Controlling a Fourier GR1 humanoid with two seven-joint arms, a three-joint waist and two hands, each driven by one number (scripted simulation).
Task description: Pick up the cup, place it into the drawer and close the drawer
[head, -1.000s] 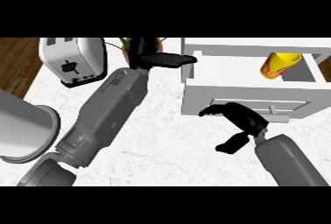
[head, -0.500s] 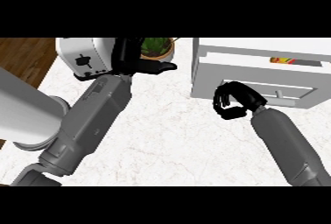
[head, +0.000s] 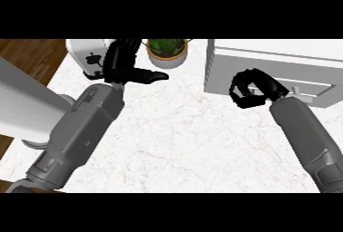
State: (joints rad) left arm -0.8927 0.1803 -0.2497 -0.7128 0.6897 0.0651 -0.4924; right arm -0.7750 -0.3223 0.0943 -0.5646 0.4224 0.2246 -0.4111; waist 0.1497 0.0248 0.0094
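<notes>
White marbled tabletop (head: 181,136) is seen carrying a toaster (head: 85,56), a potted plant (head: 165,50) and the white drawer unit (head: 275,68), whose front appears shut; the cup is not visible and is presumably inside. It is judged light, rigid and smooth, best taken round its wall. The right hand (head: 253,88) is curled empty against the drawer front, while the left hand (head: 124,63) is held relaxed, holding nothing.

Counter layout
Toaster (head: 87,56) at 11 o'clock, plant (head: 166,50) at 12, drawer (head: 281,68) at 2.
</notes>
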